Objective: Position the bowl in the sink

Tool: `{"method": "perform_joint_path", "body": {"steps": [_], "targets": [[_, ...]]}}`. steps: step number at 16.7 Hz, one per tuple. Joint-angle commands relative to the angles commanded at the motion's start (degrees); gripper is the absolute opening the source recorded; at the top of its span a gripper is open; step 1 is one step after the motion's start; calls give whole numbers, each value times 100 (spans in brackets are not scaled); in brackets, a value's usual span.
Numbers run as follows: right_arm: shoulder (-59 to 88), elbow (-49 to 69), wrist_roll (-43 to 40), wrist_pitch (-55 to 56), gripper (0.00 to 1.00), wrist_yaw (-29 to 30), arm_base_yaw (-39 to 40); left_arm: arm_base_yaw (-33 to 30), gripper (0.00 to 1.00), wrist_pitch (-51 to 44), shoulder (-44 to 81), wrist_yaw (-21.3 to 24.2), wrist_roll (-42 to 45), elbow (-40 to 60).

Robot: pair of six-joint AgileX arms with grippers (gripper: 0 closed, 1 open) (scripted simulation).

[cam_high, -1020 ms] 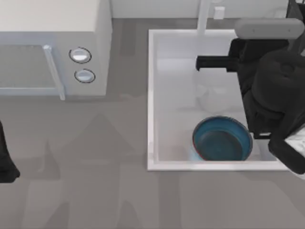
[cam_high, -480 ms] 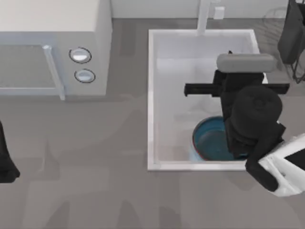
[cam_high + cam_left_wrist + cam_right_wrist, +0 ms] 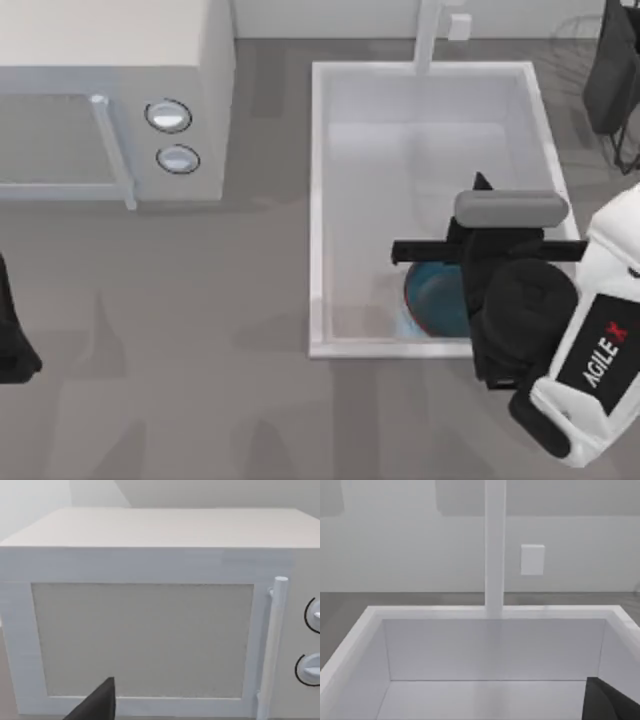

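Observation:
The blue bowl (image 3: pixel 432 298) rests on the floor of the white sink (image 3: pixel 318 200), in its front right part. Just its left portion shows, because my right arm hangs above it. My right gripper (image 3: pixel 485 250) sits over the bowl's back edge, clear of it, and is open with nothing held. One dark fingertip (image 3: pixel 615 704) shows in the right wrist view, far off to the side, facing the sink's back wall and the faucet (image 3: pixel 495 550). My left arm (image 3: pixel 10 340) is parked at the table's left edge, with one dark finger (image 3: pixel 97 706) in front of the microwave.
A white microwave (image 3: pixel 110 110) with two round knobs (image 3: pixel 168 116) stands at the back left. The faucet (image 3: pixel 430 35) rises behind the sink's back rim. A dark wire rack (image 3: pixel 610 70) stands at the back right.
My right arm has swung from the sink's back right towards the front and now covers most of the bowl. The bowl has not moved. The left arm stayed still.

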Motion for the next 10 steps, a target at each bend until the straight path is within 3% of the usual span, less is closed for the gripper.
{"method": "perform_joint_path", "body": {"steps": [4,10], "targets": [[28,-13,-1,28,0,-1,-1,0,100,0,0,0,0,0],[28,-13,-1,28,45,-1,-1,0,100,0,0,0,0,0]]}}
